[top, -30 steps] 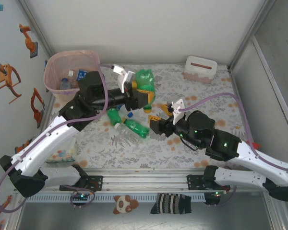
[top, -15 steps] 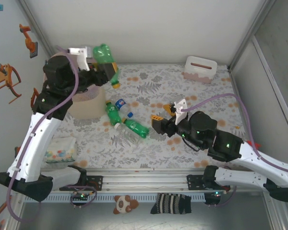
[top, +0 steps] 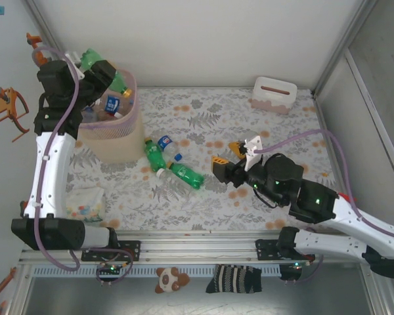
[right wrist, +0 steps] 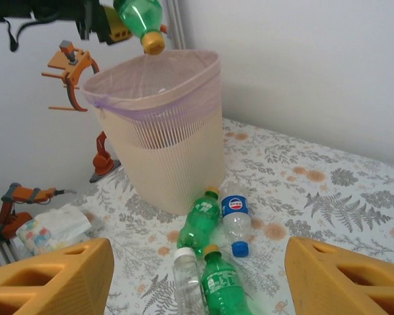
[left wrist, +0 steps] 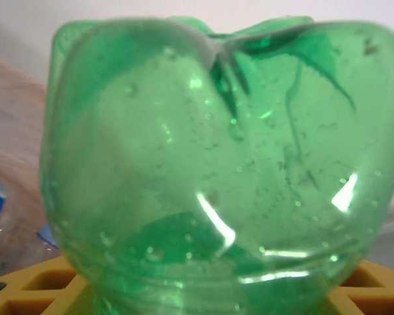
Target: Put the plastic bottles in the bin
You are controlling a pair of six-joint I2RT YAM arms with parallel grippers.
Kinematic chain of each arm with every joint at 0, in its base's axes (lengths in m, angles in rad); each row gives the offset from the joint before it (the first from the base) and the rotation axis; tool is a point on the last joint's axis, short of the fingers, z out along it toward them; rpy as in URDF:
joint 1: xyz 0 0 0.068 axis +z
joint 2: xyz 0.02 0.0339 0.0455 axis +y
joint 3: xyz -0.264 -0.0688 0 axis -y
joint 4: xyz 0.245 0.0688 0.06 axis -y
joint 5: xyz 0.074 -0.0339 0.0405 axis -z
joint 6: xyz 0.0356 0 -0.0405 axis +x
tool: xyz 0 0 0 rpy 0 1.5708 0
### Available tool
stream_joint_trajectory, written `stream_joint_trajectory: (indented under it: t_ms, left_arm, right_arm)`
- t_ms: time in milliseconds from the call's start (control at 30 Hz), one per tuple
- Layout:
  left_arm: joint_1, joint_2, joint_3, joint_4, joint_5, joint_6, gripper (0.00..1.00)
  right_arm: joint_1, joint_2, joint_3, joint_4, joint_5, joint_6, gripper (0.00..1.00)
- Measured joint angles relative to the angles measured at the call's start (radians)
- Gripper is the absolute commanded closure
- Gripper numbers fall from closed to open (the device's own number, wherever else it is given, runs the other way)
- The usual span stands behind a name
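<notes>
Over the floral table [top: 282, 138], the left claw [top: 107, 73] grips a green bottle [top: 88, 59] above the bin [top: 115, 141]; right claw [top: 226, 153] gapes empty

A green bottle [right wrist: 139, 14] – beige slatted bin [right wrist: 174, 161], pink liner [right wrist: 151, 84] – fern-patterned table [right wrist: 335, 197].

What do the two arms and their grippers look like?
Both the left arm and the right arm have white links with black joints and black wrists. A purple cable runs along each. The fingers are yellow-orange blocks with hollow cells.
</notes>
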Motion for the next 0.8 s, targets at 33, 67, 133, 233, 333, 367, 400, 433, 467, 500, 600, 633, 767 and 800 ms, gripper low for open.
stream_joint_trajectory:
  t_ms: [33, 67, 133, 233, 333, 367, 400, 433, 467, 500, 600, 633, 767, 800]
  left_arm:
    - [0.008, 0.014, 0.002, -0.010, -0.026, -0.042, 0.62]
    - [0.015, 0.029, 0.010, -0.027, -0.047, -0.079, 0.63]
    - [0.029, 0.074, 0.052, -0.080, -0.085, -0.163, 0.65]
    - [0.047, 0.140, 0.102, -0.134, -0.119, -0.274, 0.66]
    - [0.062, 0.195, 0.132, -0.180, -0.135, -0.372, 0.62]
    - [0.065, 0.211, 0.138, -0.191, -0.139, -0.397, 0.61]
    - [0.067, 0.231, 0.145, -0.205, -0.143, -0.428, 0.59]
    - [0.068, 0.250, 0.151, -0.216, -0.146, -0.456, 0.58]
    - [0.068, 0.266, 0.154, -0.221, -0.147, -0.478, 0.57]
    - [0.068, 0.286, 0.159, -0.229, -0.147, -0.504, 0.55]
    - [0.068, 0.338, 0.172, -0.240, -0.146, -0.561, 0.49]
    - [0.068, 0.355, 0.175, -0.241, -0.146, -0.578, 0.48]
    - [0.068, 0.404, 0.182, -0.239, -0.145, -0.626, 0.40]
    - [0.068, 0.412, 0.182, -0.237, -0.145, -0.633, 0.37]
  right_arm:
    - [0.000, -0.008, 0.000, 0.000, 0.006, 0.000, 0.32]
    - [0.000, -0.013, 0.000, 0.000, 0.010, 0.000, 0.32]
    - [0.000, -0.022, 0.000, 0.000, 0.017, 0.000, 0.32]
    - [0.000, -0.024, 0.000, 0.000, 0.021, 0.000, 0.32]
    - [0.000, -0.024, 0.000, 0.000, 0.026, 0.000, 0.32]
    - [0.000, -0.024, 0.000, 0.000, 0.027, 0.000, 0.32]
    - [0.000, -0.024, 0.000, 0.000, 0.029, 0.000, 0.32]
    - [0.000, -0.024, 0.000, -0.001, 0.032, 0.000, 0.32]
    - [0.000, -0.024, 0.000, -0.001, 0.034, 0.000, 0.32]
    - [0.000, -0.024, 0.000, -0.002, 0.036, 0.000, 0.32]
    - [0.000, -0.024, 0.000, -0.009, 0.042, 0.000, 0.32]
    - [0.000, -0.025, 0.000, -0.010, 0.043, 0.000, 0.32]
    - [0.000, -0.035, 0.000, -0.030, 0.056, -0.001, 0.32]
    - [0.000, -0.038, 0.000, -0.032, 0.060, -0.003, 0.32]
